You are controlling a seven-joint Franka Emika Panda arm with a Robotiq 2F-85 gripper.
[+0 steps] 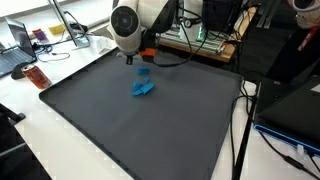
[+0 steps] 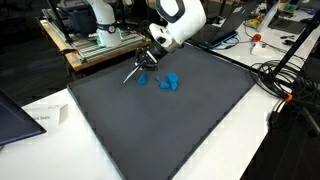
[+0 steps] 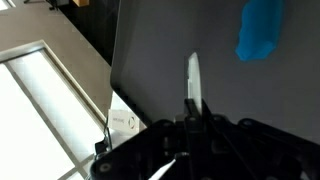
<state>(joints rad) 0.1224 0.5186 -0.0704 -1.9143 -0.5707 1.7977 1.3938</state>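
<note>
My gripper [image 2: 148, 62] hangs over the far part of a dark grey mat [image 2: 170, 130], shut on a thin pale stick [image 3: 193, 78]. In an exterior view the stick [image 2: 133, 74] slants down toward the mat. Several blue pieces lie on the mat close by: a small blue block [image 2: 143, 79] beside the stick's tip and a cluster of others [image 2: 172, 81] a little further off. In an exterior view the gripper [image 1: 133, 56] is just above the small blue block [image 1: 143, 74], with the blue cluster [image 1: 143, 90] in front of it. The wrist view shows a blue piece [image 3: 260, 30] ahead and to the right of the stick.
The mat [image 1: 140, 130] covers a white table [image 1: 60, 140]. A laptop [image 1: 14, 52] and a red object [image 1: 35, 77] sit beyond one mat corner. Cables [image 2: 285, 82] trail off the table's side. A paper sheet [image 2: 42, 117] lies near a dark laptop lid [image 2: 12, 118].
</note>
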